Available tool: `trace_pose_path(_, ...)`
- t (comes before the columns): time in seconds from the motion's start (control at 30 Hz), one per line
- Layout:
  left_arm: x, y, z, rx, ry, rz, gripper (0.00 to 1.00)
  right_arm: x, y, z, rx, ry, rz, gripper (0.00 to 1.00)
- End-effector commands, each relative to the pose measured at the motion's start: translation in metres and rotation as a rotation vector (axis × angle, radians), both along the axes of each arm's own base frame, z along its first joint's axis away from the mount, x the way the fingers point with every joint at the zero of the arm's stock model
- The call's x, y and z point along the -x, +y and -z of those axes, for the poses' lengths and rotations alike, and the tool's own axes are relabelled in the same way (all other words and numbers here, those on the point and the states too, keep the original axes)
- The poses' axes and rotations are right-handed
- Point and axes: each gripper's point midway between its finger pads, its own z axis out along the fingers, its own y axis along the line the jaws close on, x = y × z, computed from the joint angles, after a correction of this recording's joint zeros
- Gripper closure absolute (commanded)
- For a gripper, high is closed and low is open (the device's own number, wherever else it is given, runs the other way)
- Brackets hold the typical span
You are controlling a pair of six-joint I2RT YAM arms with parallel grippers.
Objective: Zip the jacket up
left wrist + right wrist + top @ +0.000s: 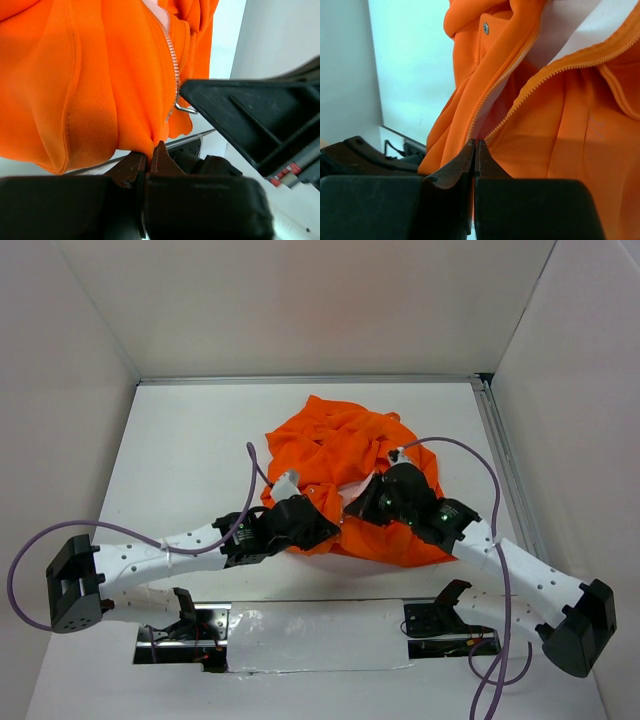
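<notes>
Where the jacket [345, 455] lies crumpled just past the middle of the table [180, 460], you have only your left gripper on its near hem. Your left gripper [149, 154] is closed tight, nipping a fold of orange hem at the heap's 7 o'clock, and the silver zipper [172, 55] runs up toward 12 just beside it. Your right gripper [475, 147] is likewise closed, at about 5 o'clock, holding no fabric, just above where the two zipper halves meet. Bare table spreads at 9 o'clock; the side wall [560, 390] stands nearer at 3.
</notes>
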Motion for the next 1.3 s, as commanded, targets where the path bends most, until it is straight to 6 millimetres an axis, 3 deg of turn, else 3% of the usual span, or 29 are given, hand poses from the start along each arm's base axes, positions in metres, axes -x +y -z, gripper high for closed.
trace_pose_path(0.0,0.004,-0.006,-0.016,0.047,-0.045,0.054,1.0,-0.023,0.004,-0.024,0.016,-0.133,0.002,1.0)
trace_pose_path(0.13,0.022,0.004,-0.003,0.032,-0.008,0.123,1.0,-0.047,-0.002,-0.024,0.121,-0.208,0.042,1.0)
trace_pose_path(0.3,0.055,0.024,0.026,-0.011,0.119,0.195,1.0,-0.08,-0.013,-0.023,0.239,-0.273,0.117,1.0)
trace_pose_path(0.47,0.082,0.04,0.049,-0.033,0.212,0.261,1.0,-0.116,-0.026,-0.038,0.303,-0.334,0.188,1.0)
trace_pose_path(0.5,0.085,0.041,0.05,-0.034,0.219,0.275,1.0,-0.13,-0.037,-0.031,0.345,-0.315,0.222,1.0)
trace_pose_path(0.53,0.091,0.041,0.05,-0.029,0.233,0.303,1.0,-0.143,-0.044,-0.038,0.359,-0.328,0.258,1.0)
trace_pose_path(0.6,0.099,0.044,0.045,-0.031,0.208,0.362,1.0,-0.169,-0.058,-0.033,0.398,-0.318,0.3,1.0)
trace_pose_path(0.73,0.103,0.055,0.031,-0.027,0.132,0.413,1.0,-0.185,-0.06,-0.025,0.406,-0.299,0.279,1.0)
trace_pose_path(0.77,0.1,0.058,0.031,-0.037,0.12,0.396,1.0,-0.176,-0.05,-0.031,0.356,-0.298,0.232,1.0)
trace_pose_path(0.83,0.091,0.065,0.032,-0.06,0.108,0.33,1.0,-0.145,-0.028,-0.019,0.324,-0.299,0.138,1.0)
trace_pose_path(0.87,0.087,0.067,0.033,-0.072,0.096,0.311,1.0,-0.127,-0.019,-0.034,0.273,-0.332,0.1,1.0)
trace_pose_path(0.9,0.082,0.069,0.034,-0.083,0.095,0.28,1.0,-0.102,-0.007,-0.016,0.264,-0.297,0.044,1.0)
trace_pose_path(0.97,0.072,0.067,0.035,-0.104,0.059,0.252,1.0,-0.073,0.0,-0.023,0.213,-0.305,0.007,1.0)
trace_pose_path(1.0,0.069,0.065,0.035,-0.116,0.047,0.254,1.0,-0.058,0.001,-0.01,0.215,-0.28,-0.026,1.0)
trace_pose_path(1.07,0.065,0.066,0.039,-0.158,0.053,0.236,1.0,-0.026,0.012,-0.005,0.182,-0.279,-0.149,0.98)
trace_pose_path(1.13,0.062,0.067,0.044,-0.186,0.055,0.231,1.0,0.001,0.025,-0.007,0.147,-0.32,-0.247,0.79)
trace_pose_path(1.17,0.059,0.068,0.046,-0.194,0.052,0.216,1.0,0.013,0.025,0.007,0.165,-0.31,-0.294,0.71)
trace_pose_path(1.27,0.056,0.069,0.046,-0.197,0.049,0.198,1.0,0.039,0.03,0.021,0.197,-0.318,-0.393,0.59)
